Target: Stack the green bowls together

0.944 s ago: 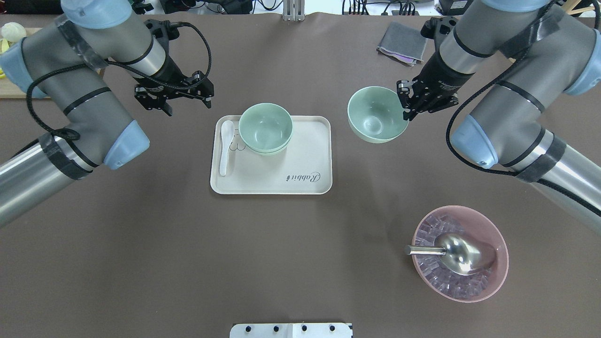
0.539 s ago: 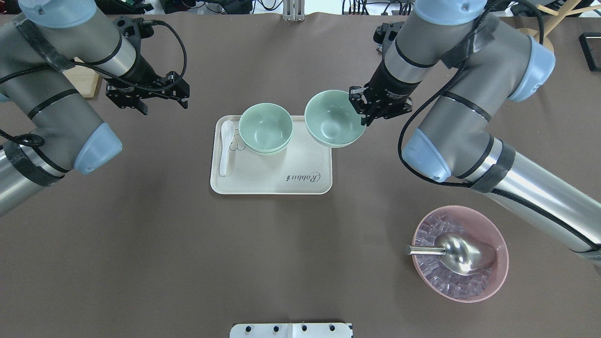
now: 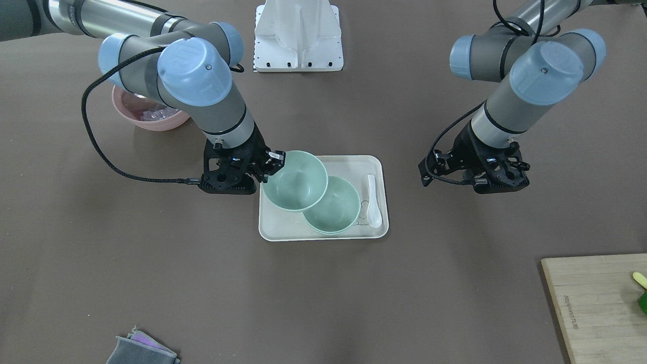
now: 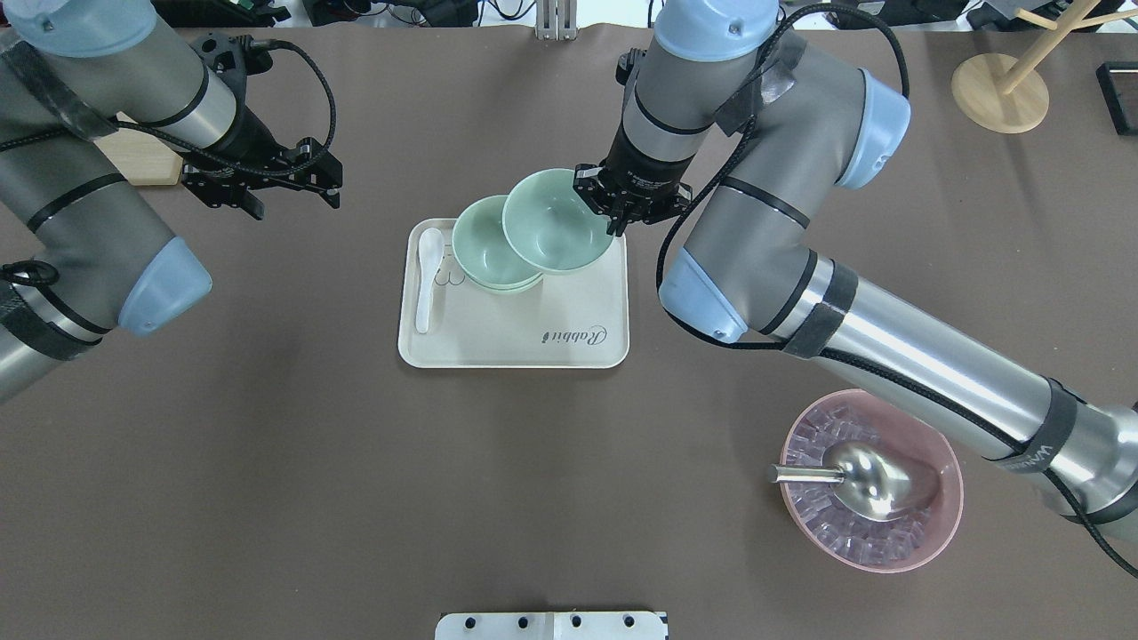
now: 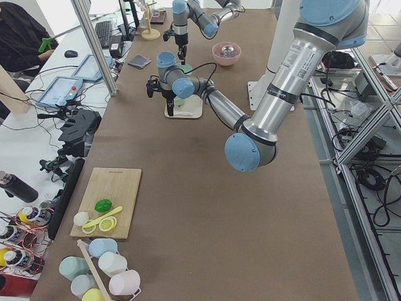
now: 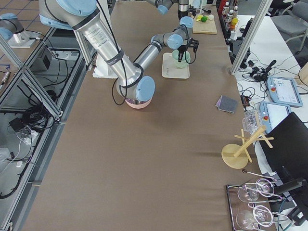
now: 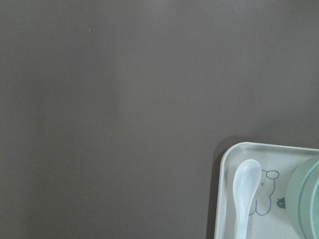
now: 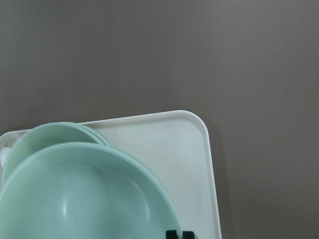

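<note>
My right gripper (image 4: pixel 615 218) is clamped on the rim of one green bowl (image 4: pixel 556 222), one finger inside the wall and one outside. The pinch sits at the bowl's right edge in the overhead view. The bowl hangs above the tray (image 4: pixel 533 342), mouth up, overlapping the right side of the stack (image 4: pixel 480 253) that stands in the tray's upper left. From its doubled rim I take that stack to be two bowls already nested. My left gripper (image 4: pixel 295 203) is spread wide and empty, well off to the upper left of the frame, clear of the tray.

The main risk is centring. The held bowl is not yet over the stack's middle, so lowering from here would set its base on the stack's near rim. That could tip the stack or push it across the tray toward the spoon (image 4: pixel 427 276) lying along the left edge.

The grip is a second worry. I hold only one point of a smooth rim, so the bowl may pivot in my jaws, hang slanted, and go in crooked.

My outer finger runs down the outside wall. If I seat the bowl fully before letting go, that finger could wedge between the two rims. If I let go too high, the bowl may bounce or settle askew.
</note>
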`<act>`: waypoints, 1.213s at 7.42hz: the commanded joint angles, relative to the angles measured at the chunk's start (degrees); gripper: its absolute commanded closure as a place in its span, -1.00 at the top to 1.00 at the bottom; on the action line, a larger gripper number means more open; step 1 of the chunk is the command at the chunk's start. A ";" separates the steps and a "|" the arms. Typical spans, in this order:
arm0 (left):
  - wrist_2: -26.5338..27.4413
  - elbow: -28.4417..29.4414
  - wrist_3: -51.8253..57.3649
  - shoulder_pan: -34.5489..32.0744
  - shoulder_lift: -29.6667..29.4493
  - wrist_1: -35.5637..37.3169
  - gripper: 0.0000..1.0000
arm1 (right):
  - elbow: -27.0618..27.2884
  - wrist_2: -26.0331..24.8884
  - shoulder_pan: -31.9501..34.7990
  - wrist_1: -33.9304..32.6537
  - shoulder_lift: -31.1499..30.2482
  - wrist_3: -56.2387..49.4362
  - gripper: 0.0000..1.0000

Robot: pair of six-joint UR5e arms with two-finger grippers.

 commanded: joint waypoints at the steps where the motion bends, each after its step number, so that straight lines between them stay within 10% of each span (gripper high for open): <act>1: 0.05 0.02 0.00 0.04 0.05 0.00 0.96 | -6.13 -0.47 -0.68 5.05 3.24 1.41 -1.00; 9: 0.05 0.55 0.27 0.31 0.05 0.00 0.96 | -9.57 -3.28 -2.88 5.14 6.43 1.41 -1.00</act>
